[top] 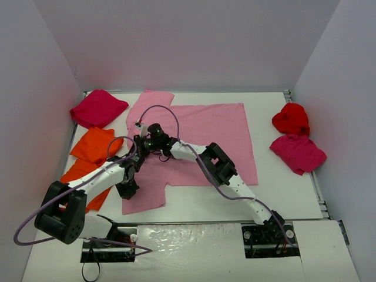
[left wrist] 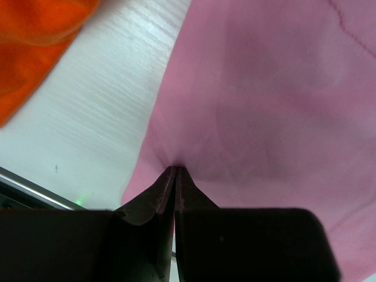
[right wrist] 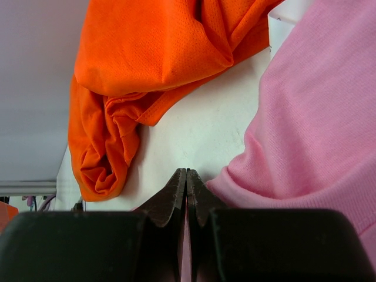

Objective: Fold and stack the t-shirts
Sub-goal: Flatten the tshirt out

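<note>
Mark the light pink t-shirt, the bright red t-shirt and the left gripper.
light pink t-shirt (top: pixel 217 126), top view, flat body
bright red t-shirt (top: pixel 291 118), top view, bundle middle
left gripper (left wrist: pixel 176 170), left wrist view, closed fingertips

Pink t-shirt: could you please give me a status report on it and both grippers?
Left gripper shut, pinching pink t-shirt. Right gripper shut on its edge. Shirt spread mostly flat, unfolded. Orange t-shirts bunched close beside.

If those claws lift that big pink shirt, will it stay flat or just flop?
Probably flops: the pink t-shirt puckers where the left gripper pinches it. Likely light, since the cloth looks thin. Spread flat, it shouldn't roll.
</note>
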You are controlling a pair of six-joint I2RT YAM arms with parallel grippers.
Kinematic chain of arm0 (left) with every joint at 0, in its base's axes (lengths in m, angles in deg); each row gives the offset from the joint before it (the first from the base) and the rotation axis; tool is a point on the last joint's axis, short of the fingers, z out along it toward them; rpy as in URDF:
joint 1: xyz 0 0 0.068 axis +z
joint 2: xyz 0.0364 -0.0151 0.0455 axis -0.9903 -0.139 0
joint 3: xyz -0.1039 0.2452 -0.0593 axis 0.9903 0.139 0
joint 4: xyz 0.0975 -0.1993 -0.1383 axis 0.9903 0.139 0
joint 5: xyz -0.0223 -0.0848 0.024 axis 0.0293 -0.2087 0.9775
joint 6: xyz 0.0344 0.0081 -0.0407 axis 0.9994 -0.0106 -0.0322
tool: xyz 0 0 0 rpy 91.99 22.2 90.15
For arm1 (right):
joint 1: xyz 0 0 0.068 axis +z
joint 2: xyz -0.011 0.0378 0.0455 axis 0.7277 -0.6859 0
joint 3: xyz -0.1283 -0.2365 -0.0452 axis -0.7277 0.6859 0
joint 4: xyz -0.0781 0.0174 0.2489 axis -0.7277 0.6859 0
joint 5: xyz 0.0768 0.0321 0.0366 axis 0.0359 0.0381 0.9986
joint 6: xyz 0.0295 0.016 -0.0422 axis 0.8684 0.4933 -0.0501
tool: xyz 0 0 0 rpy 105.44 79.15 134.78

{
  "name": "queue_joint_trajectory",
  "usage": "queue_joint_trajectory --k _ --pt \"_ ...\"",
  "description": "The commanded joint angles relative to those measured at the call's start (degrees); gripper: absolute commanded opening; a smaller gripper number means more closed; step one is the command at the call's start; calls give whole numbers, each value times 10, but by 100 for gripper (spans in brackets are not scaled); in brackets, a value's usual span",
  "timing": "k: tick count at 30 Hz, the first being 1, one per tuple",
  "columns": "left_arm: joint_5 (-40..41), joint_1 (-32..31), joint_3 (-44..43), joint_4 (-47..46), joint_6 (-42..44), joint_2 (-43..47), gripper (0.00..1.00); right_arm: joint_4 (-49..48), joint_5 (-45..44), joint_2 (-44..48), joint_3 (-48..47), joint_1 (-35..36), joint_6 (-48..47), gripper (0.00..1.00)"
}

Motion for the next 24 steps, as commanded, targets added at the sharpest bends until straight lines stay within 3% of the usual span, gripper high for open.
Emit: queue_joint_trajectory --k 1,14,20,24 --pt "-27 -3 -25 43 14 8 0 -17 -8 23 -33 -9 -18 0" --pt "-66 -5 19 50 0 54 0 0 -12 55 -27 -26 -33 0" --pt "75 -23 -23 101 -46 219 0 -6 -10 57 -14 -26 -33 0" --pt "168 -19 -53 118 -36 227 0 -20 -5 52 -12 -25 -18 0"
